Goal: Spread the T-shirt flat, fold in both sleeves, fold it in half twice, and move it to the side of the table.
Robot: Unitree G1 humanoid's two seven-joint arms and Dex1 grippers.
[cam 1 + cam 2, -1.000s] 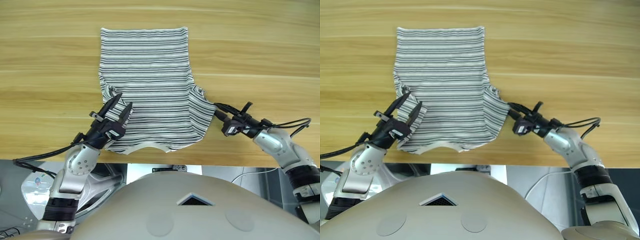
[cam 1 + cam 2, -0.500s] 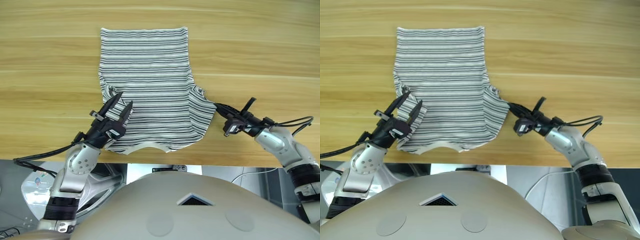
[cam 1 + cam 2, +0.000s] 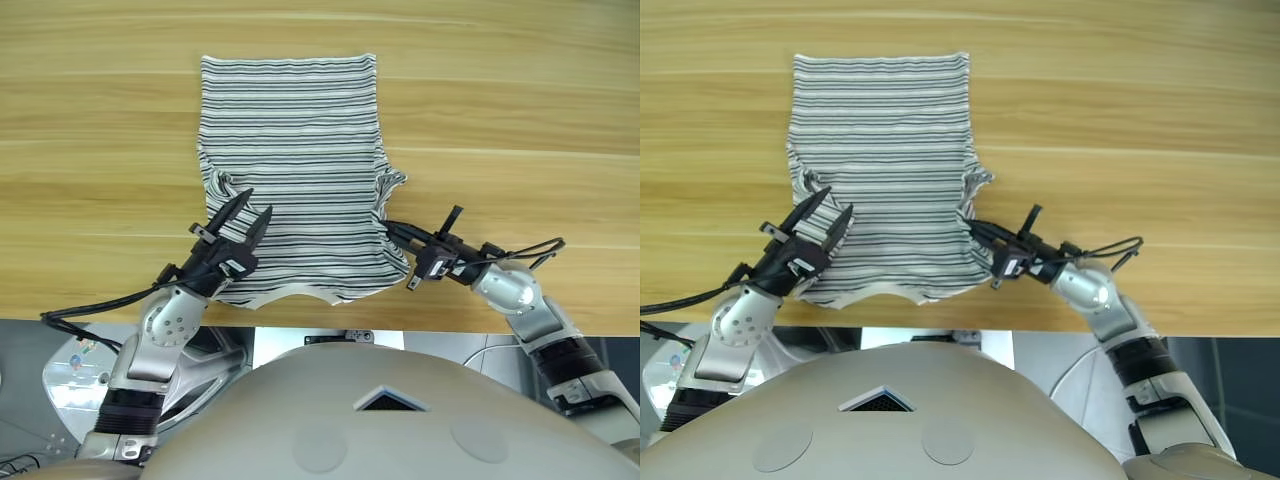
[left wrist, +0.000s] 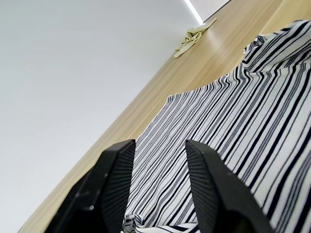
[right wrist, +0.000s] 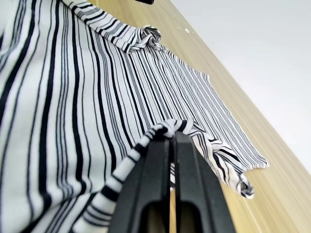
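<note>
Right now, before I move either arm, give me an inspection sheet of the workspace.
Surface: wooden table, light planks.
Job's things: striped T-shirt lies spread, collar at the near edge, fabric bunched at both armpits.
Clutter: small pale crumpled item on the table, far off.
Grippers: left gripper open over the shirt's left side; right gripper shut on a sleeve edge.
Cables: black cable along each arm.
Surroundings: white wall beyond the table.

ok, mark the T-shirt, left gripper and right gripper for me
T-shirt (image 3: 290, 140), left eye view, middle of the striped body.
left gripper (image 3: 256, 206), left eye view, gap between the open fingertips.
right gripper (image 5: 171, 138), right wrist view, where the fingertips pinch the T-shirt.
</note>
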